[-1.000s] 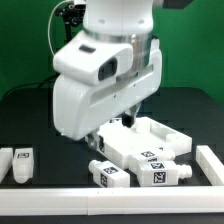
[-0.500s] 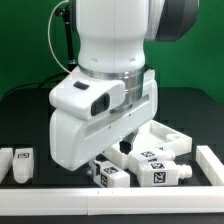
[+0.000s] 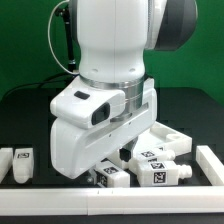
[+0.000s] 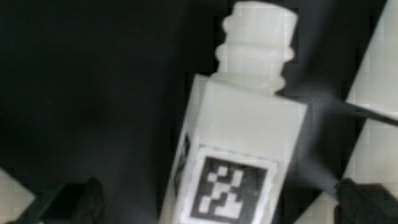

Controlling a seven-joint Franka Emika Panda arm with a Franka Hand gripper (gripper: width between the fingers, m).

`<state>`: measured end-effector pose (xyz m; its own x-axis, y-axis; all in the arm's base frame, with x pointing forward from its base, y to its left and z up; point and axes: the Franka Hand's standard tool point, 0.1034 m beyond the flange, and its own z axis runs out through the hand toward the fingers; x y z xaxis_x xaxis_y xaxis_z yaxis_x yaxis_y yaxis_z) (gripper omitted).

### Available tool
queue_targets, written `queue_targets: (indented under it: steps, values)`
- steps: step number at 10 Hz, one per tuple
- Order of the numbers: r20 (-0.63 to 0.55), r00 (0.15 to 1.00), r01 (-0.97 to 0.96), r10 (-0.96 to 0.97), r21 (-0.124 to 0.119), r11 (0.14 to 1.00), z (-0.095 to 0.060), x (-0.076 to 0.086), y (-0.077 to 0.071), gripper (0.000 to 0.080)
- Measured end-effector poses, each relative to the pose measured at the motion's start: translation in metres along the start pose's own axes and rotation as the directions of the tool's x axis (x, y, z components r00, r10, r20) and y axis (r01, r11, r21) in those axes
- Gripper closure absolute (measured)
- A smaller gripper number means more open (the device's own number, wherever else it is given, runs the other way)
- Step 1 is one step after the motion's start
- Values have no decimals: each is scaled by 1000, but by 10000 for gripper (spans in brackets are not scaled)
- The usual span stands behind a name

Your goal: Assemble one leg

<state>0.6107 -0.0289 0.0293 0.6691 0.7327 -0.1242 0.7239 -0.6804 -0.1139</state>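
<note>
Black table [image 3: 28, 118]: leg [image 4: 240, 125] lying between spread jaws.

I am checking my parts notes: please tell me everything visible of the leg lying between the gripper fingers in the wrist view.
The leg is a small white rectangular block, apparently smooth plastic. One end carries a narrower stepped peg; near the other end sits a black-and-white square tag. It lies flat on the black table, tag facing the camera. The open gripper has one finger on each side, neither visibly touching it.
</note>
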Motion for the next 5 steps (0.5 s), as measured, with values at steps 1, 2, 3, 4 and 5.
queue_targets:
  steps: [1,2,3,4,5]
  values:
    - [0,1000,0,0,0,1000,0,0,0,150]
    - [0,1000,0,0,0,1000,0,0,0,150]
    - [0,1000,-2,2,1,1000,1,-1,0,150]
    - [-12,997,-76,76,16,997,4,-2,0,150]
    - [-17,990,-140,141,37,989,10,-5,0,150]
